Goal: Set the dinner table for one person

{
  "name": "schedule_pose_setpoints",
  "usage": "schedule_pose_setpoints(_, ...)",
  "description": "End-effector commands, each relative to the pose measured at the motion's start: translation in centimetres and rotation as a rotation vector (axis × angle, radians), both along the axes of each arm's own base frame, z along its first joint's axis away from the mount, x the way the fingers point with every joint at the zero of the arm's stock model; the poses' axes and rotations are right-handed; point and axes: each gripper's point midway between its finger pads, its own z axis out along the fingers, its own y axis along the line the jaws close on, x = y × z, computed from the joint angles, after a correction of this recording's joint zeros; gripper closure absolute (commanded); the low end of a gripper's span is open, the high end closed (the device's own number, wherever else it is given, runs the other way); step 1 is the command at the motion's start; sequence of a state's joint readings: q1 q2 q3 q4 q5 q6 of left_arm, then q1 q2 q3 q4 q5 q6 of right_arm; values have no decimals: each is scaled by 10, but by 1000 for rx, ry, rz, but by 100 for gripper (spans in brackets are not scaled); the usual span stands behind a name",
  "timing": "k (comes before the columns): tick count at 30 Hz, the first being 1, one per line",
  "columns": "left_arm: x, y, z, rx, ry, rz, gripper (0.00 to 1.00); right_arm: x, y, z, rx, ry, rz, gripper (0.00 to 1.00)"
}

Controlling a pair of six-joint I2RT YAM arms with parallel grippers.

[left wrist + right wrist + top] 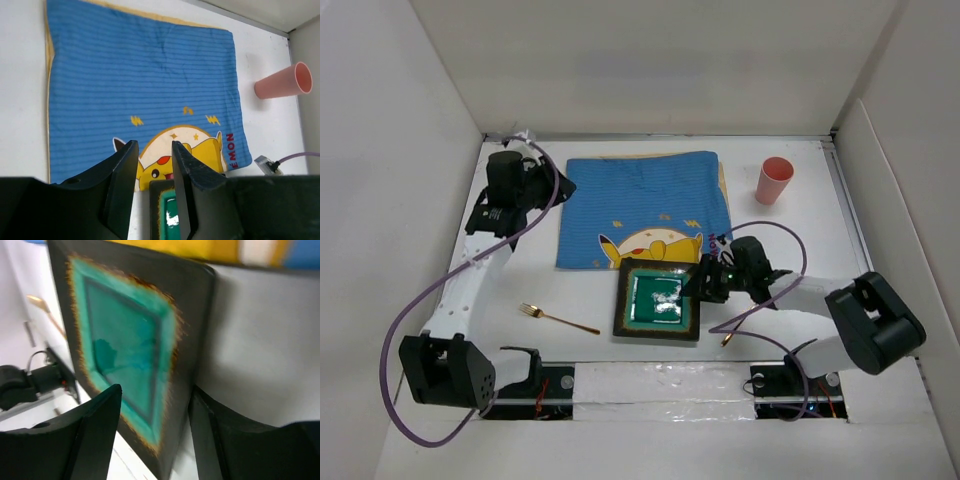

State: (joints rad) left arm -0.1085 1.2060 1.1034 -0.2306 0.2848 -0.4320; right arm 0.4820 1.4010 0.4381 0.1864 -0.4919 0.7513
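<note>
The dinner table [810,235] is a white tabletop. A square dark plate with a teal centre [657,300] lies at its front middle, its far edge at the blue striped mat [645,205]. My right gripper [701,281] is open at the plate's right edge. In the right wrist view [155,390] one finger is over the plate [125,330] and the other is just outside its rim. My left gripper [552,188] is open and empty, high above the mat's left edge. Its wrist view [152,145] shows the mat [140,75] and a strip of the plate [161,200].
A gold fork [560,319] lies left of the plate; it also shows in the right wrist view [45,310]. A pink cup [775,180] stands at the back right, also in the left wrist view [282,82]. A small gold tip [728,340] shows under the right arm. White walls enclose the table.
</note>
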Motion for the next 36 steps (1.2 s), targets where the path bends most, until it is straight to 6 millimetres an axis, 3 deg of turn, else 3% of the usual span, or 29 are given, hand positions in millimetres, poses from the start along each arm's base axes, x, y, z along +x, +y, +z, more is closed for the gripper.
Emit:
schedule_pose_setpoints(1,7,-17,34,115,-120,-63,69,-4,11,-15,51,6,14,44)
schedule_pose_setpoints(3,7,-23,40,152,-127,-68,69,-11,8,-24,58,39,-10,48)
schedule_pose_setpoints(6,7,-25,41,139,-125,-70,69,-16,6,-31,59,51,-19,61)
schedule_pose_setpoints(8,6,-25,38,137,-119,-67,69,-19,6,-34,52,61,-13,77)
schedule_pose_setpoints(11,7,-21,33,144,-102,-44,69,-20,6,-29,60,62,-23,97)
schedule_pose_setpoints(13,6,-19,32,151,-95,-36,69,-18,5,-13,65,37,-33,100)
schedule_pose_setpoints(14,6,-17,35,157,-98,-23,69,-16,5,-3,67,17,-28,100)
schedule_pose_setpoints(18,4,-12,48,156,-114,4,69,-7,12,80,115,-122,1,100)
schedule_pose_setpoints(20,5,-14,68,137,-145,7,64,9,13,155,191,-226,-18,100)
schedule_pose_setpoints(22,4,-14,72,134,-146,5,61,11,15,165,207,-216,0,100)
schedule_pose_setpoints(23,5,-15,84,125,-171,2,60,21,19,192,236,-256,4,100)
schedule_pose_setpoints(24,6,-15,90,123,-182,2,57,29,20,204,246,-267,3,100)
schedule_pose_setpoints(26,9,-17,99,116,-194,-2,55,45,30,211,266,-263,27,100)
schedule_pose_setpoints(28,12,-15,100,117,-191,6,54,68,40,238,312,-340,38,100)
schedule_pose_setpoints(29,14,-16,101,116,-192,3,54,87,44,230,310,-333,31,100)
schedule_pose_setpoints(31,14,-17,104,114,-200,-1,53,121,49,250,334,-403,5,100)
schedule_pose_setpoints(32,15,-17,105,112,-202,-4,53,131,55,248,341,-397,14,100)
schedule_pose_setpoints(33,16,-18,103,114,-198,-6,53,154,59,221,322,-339,8,100)
schedule_pose_setpoints(34,16,-19,106,109,-205,-9,53,170,65,238,350,-371,28,100)
schedule_pose_setpoints(35,17,-20,104,107,-202,-15,53,181,70,234,347,-367,38,100)
schedule_pose_setpoints(36,18,-21,101,105,-197,-19,53,197,78,206,327,-313,44,100)
